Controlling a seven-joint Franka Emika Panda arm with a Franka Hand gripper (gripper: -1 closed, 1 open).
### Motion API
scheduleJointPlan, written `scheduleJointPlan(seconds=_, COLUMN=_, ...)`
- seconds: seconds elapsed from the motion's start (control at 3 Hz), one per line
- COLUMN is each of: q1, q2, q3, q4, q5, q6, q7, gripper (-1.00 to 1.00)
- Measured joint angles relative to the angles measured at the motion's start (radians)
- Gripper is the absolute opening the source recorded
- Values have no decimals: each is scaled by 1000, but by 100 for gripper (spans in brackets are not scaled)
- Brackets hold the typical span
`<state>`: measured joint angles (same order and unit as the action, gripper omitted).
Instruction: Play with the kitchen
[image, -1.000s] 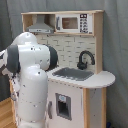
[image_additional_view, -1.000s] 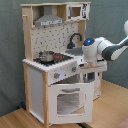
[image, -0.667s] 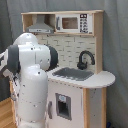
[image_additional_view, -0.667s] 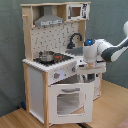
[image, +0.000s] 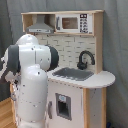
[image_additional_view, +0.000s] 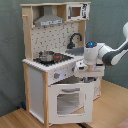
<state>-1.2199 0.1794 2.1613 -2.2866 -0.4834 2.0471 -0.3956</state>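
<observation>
arm (image_additional_view: 107, 52) nearer upright kitchen (image_additional_view: 55, 65), oven door outward

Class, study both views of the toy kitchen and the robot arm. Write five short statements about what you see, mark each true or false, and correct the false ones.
1. A small pot sits on the stovetop in the second exterior view. True.
2. The faucet is white. False: it is black.
3. The microwave is on the top shelf of the kitchen, beside the grey hood. True.
4. In the second exterior view, the oven door has been removed. False: the windowed door is in place below the knobs.
5. The robot arm reaches in from the second exterior view's left. False: it comes in from the second exterior view's right.
</observation>
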Motion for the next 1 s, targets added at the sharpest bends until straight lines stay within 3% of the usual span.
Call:
scheduleJointPlan(seconds=0.33, q1=0, q2=0, q3=-25, q4=-13, q5=-6, q6=97, q7=-38, gripper=100)
scheduleJointPlan(seconds=0.67, q1=0, q2=0, q3=-51, q4=-14, q5=-7, q6=143, q7=-90, gripper=100)
scheduleJointPlan(seconds=1.0, q1=0, q2=0, q3=-54, q4=-14, q5=-7, q6=148, q7=-97, gripper=-100)
